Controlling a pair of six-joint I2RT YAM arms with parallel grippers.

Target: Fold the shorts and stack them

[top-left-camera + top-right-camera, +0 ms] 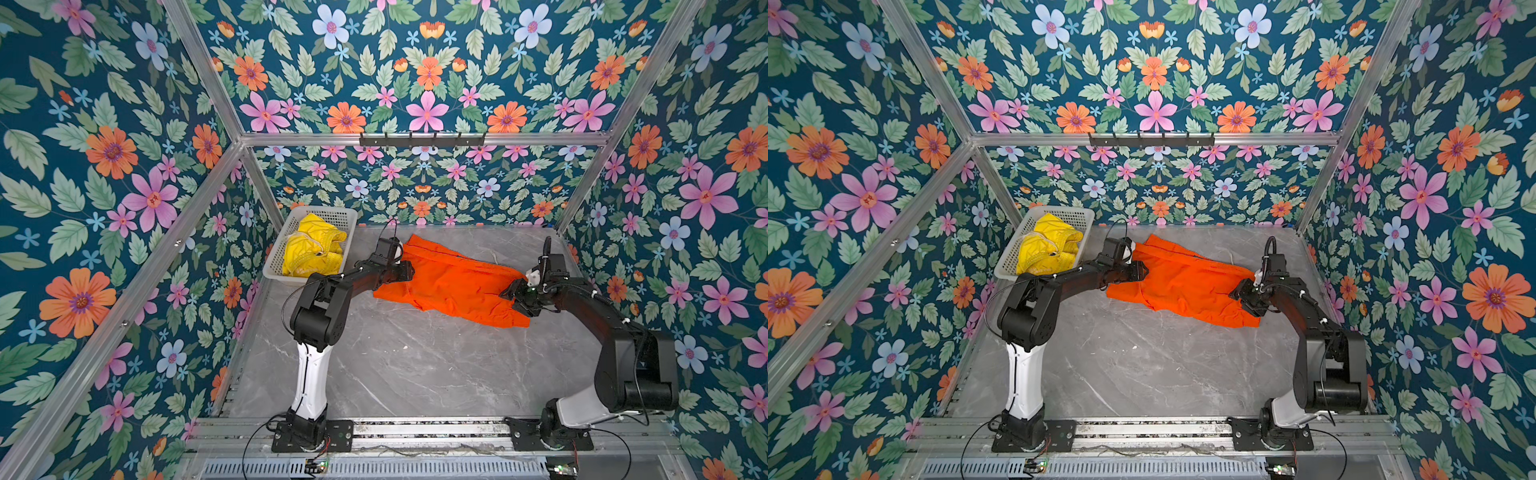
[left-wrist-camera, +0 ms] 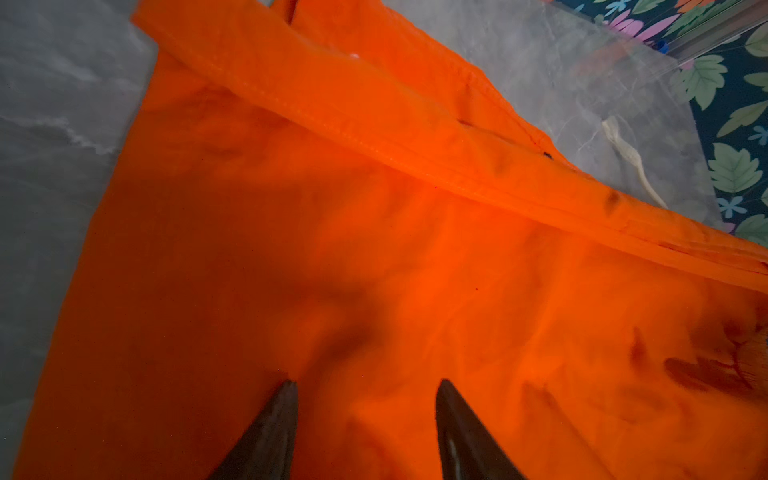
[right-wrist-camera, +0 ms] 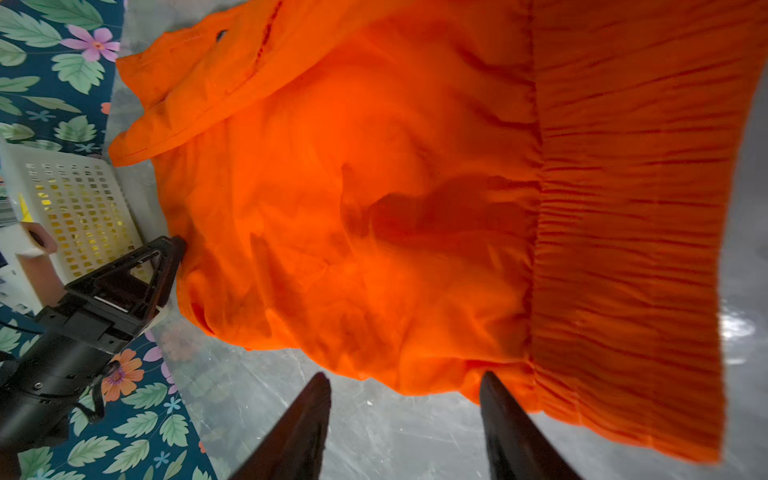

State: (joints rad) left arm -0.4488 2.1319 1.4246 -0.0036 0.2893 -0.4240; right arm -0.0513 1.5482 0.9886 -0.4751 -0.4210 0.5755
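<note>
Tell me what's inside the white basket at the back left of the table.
Only the yellow shorts show inside the white basket, crumpled in a heap that fills most of it. The basket's floor, and anything beneath the shorts, is covered.

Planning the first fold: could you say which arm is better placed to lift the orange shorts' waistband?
Right, probably: the right gripper is open beside the orange shorts' gathered waistband; the left gripper is at the opposite end.

Where things lay
One pair of shorts [image 1: 453, 282] lay spread on the table [image 1: 395, 365]; the other pair [image 1: 309, 249] sat in the basket [image 1: 332, 216], left of it.
</note>
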